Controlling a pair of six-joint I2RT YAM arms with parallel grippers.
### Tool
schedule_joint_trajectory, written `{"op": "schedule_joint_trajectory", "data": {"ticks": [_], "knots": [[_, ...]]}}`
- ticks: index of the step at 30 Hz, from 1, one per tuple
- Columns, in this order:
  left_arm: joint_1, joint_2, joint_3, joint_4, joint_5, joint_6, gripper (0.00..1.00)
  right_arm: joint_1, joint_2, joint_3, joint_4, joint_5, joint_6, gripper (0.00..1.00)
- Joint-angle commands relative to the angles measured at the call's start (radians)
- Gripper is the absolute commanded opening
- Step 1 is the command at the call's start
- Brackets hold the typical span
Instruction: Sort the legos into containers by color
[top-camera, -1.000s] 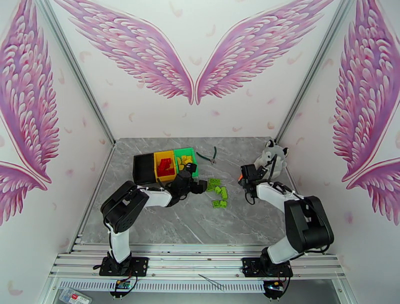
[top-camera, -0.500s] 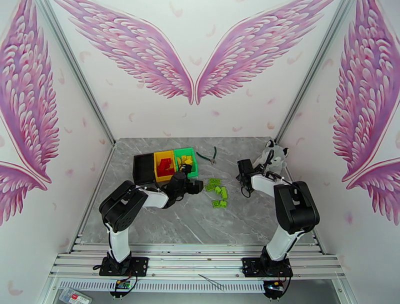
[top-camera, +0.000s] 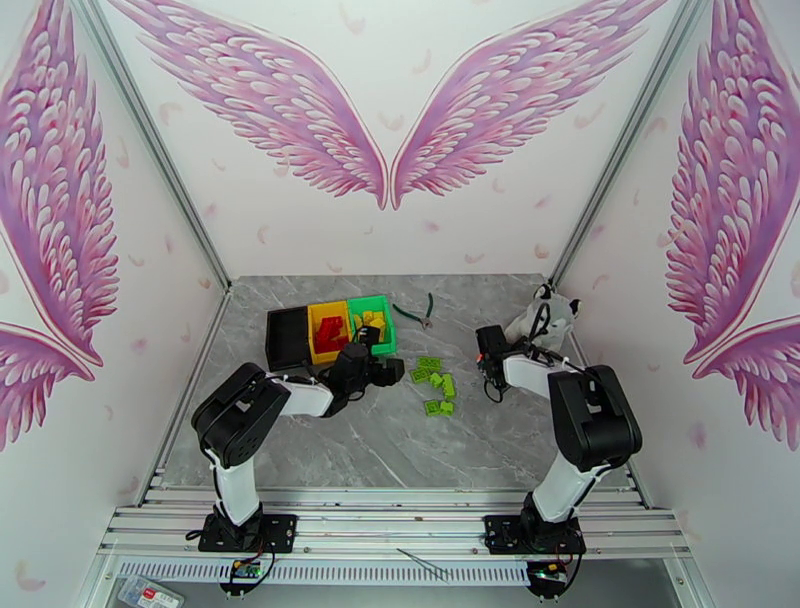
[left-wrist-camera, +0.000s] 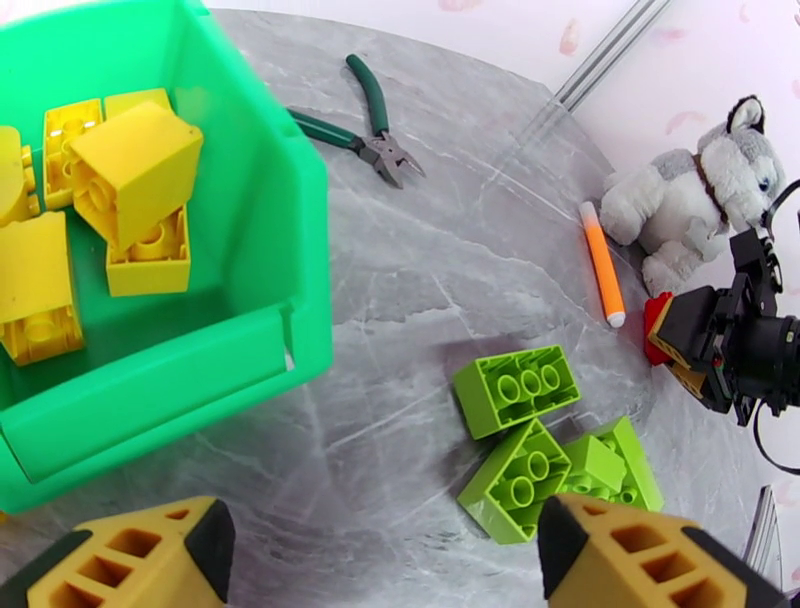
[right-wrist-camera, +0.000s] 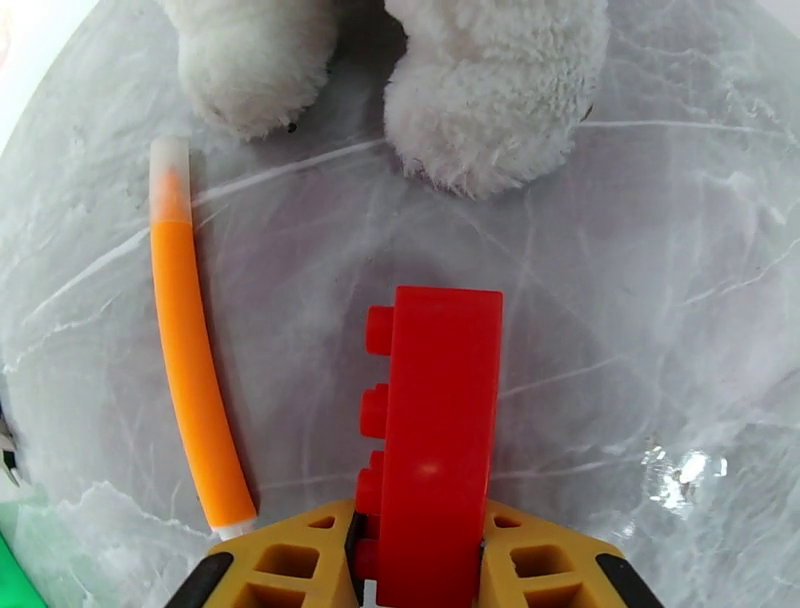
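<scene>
The right tool (right-wrist-camera: 420, 565) clamps a red lego brick (right-wrist-camera: 440, 420), long axis running straight out from its grip. The yellow bin (top-camera: 313, 340) holding other red bricks (top-camera: 331, 332) lies well left across the bench (top-camera: 400, 450), nearer the left tool (left-wrist-camera: 385, 555), which gapes wide.

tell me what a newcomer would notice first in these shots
Huge pink wings painted on the back wall dominate the overhead view. Close up, the right gripper is shut on a red brick, with an orange stick and a plush dog lying just beyond. Farther left, a green bin holds yellow bricks, with lime green bricks loose on the table beside it.
</scene>
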Motion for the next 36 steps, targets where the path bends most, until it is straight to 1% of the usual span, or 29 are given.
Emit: {"op": "schedule_joint_trajectory", "data": {"ticks": [1,6,10,13,17,19,22,25,26,27,31,36], "knots": [[0.0,-0.055,-0.023,0.001,-0.005,-0.007,0.85,0.002,-0.061,-0.006,0.003,0.021,-0.062,0.25],[-0.001,-0.078,-0.043,-0.004,-0.018,-0.011,0.85,0.029,-0.111,0.03,-0.031,0.055,-0.163,0.2],[-0.001,-0.114,-0.067,-0.02,-0.054,-0.013,0.85,0.085,-0.151,0.04,-0.021,0.059,-0.225,0.18],[0.003,-0.154,-0.085,-0.057,-0.107,-0.005,0.85,0.16,-0.166,0.046,0.044,0.0,-0.311,0.17],[0.026,-0.22,-0.108,-0.13,-0.216,0.0,0.84,0.287,-0.136,0.1,0.13,-0.144,-0.441,0.18],[0.049,-0.254,-0.131,-0.162,-0.262,-0.012,0.85,0.344,-0.097,0.163,0.139,-0.199,-0.489,0.19],[0.095,-0.318,-0.184,-0.189,-0.311,-0.046,0.86,0.405,-0.019,0.263,0.142,-0.304,-0.536,0.2],[0.123,-0.393,-0.249,-0.208,-0.353,-0.069,0.9,0.464,0.079,0.382,0.134,-0.368,-0.574,0.21],[0.127,-0.418,-0.265,-0.22,-0.368,-0.072,0.92,0.481,0.113,0.428,0.127,-0.385,-0.585,0.22],[0.129,-0.441,-0.279,-0.234,-0.384,-0.076,0.98,0.496,0.153,0.478,0.119,-0.404,-0.593,0.22],[0.135,-0.515,-0.324,-0.28,-0.435,-0.097,0.99,0.532,0.294,0.662,0.087,-0.484,-0.598,0.25],[0.146,-0.639,-0.392,-0.352,-0.499,-0.123,0.99,0.552,0.455,0.875,0.039,-0.539,-0.58,0.29]]}}
